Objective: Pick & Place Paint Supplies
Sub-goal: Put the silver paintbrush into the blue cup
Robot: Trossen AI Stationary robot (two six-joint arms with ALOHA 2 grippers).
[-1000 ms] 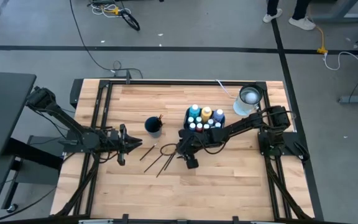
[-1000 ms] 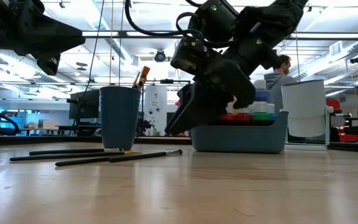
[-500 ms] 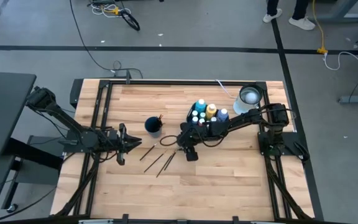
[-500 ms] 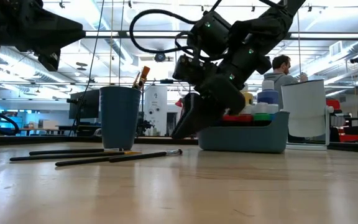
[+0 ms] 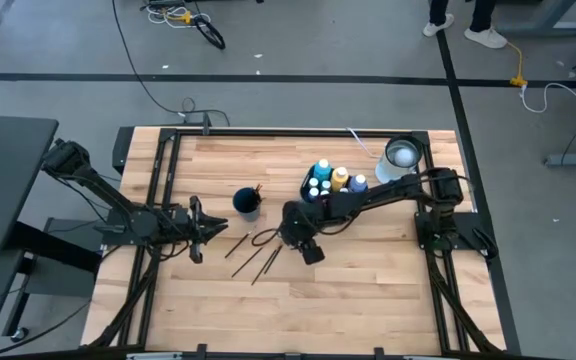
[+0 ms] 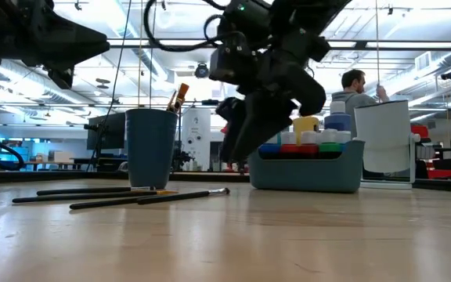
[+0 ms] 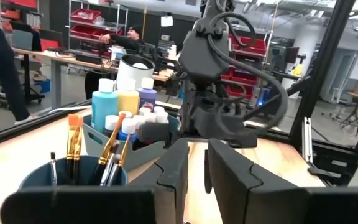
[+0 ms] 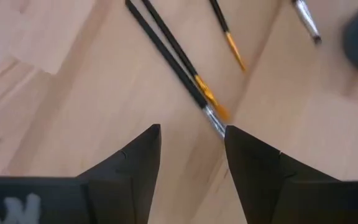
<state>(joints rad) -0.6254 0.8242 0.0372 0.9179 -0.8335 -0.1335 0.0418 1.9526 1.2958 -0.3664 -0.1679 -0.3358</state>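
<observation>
Several thin dark-handled paintbrushes (image 5: 256,256) lie flat on the wooden table, also seen in the low view (image 6: 131,196). More brushes stand in a blue cup (image 5: 247,203). White-capped paint bottles (image 5: 333,182) stand in a blue caddy (image 6: 308,171). My right gripper (image 5: 308,250) hangs open above the table just right of the loose brushes, pointing steeply down; their bristle ends (image 8: 211,112) lie just beyond its fingertips (image 8: 229,134). My left gripper (image 5: 208,232) waits level, left of the brushes, its fingers (image 7: 174,165) a narrow gap apart with nothing between them.
A white container (image 5: 401,158) stands at the table's far right, behind the caddy. A cable loops off my right arm over the table (image 5: 266,238). Bare wood lies toward the near edge (image 5: 298,310). A person (image 6: 356,90) is in the room beyond.
My right gripper has risen off the table and tipped to point more steeply down, staying over the spot just right of the loose brushes. Its fingers stay apart. The brushes and cup lie as before, but the caddy has shifted a little.
</observation>
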